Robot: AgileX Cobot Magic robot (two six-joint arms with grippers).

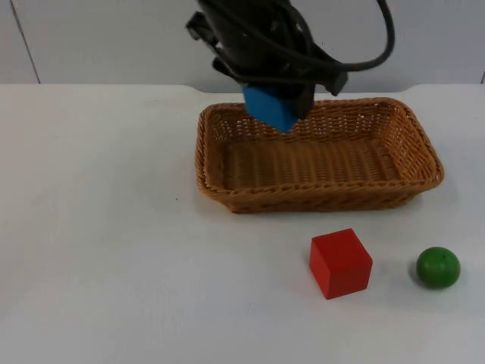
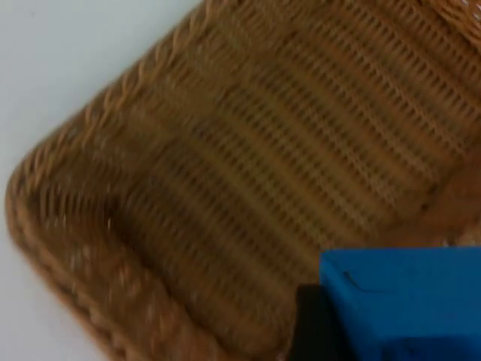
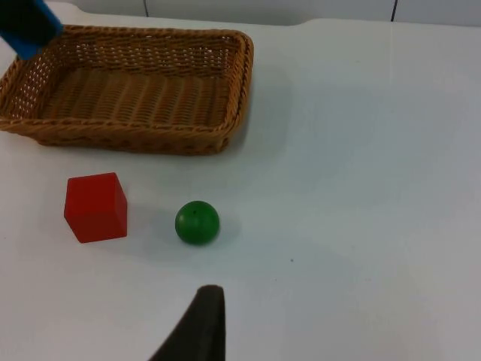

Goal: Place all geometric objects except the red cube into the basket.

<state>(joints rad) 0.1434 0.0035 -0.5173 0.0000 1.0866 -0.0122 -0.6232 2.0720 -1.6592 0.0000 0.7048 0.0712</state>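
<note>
My left gripper [image 1: 276, 92] hangs over the back left part of the wicker basket [image 1: 318, 199], shut on a blue block [image 1: 270, 108]. In the left wrist view the blue block [image 2: 402, 301] sits above the woven basket floor [image 2: 248, 173]. A red cube [image 1: 340, 262] stands on the table in front of the basket, with a green ball [image 1: 437, 267] to its right. In the right wrist view, the red cube [image 3: 95, 207] and green ball [image 3: 197, 222] lie on the table. My right gripper [image 3: 201, 331] waits off to that side, apart from them.
The basket [image 3: 135, 139] holds nothing on its floor. White table stretches wide to the left of the basket and in front of the cube and ball. The grey partition wall stands behind the basket.
</note>
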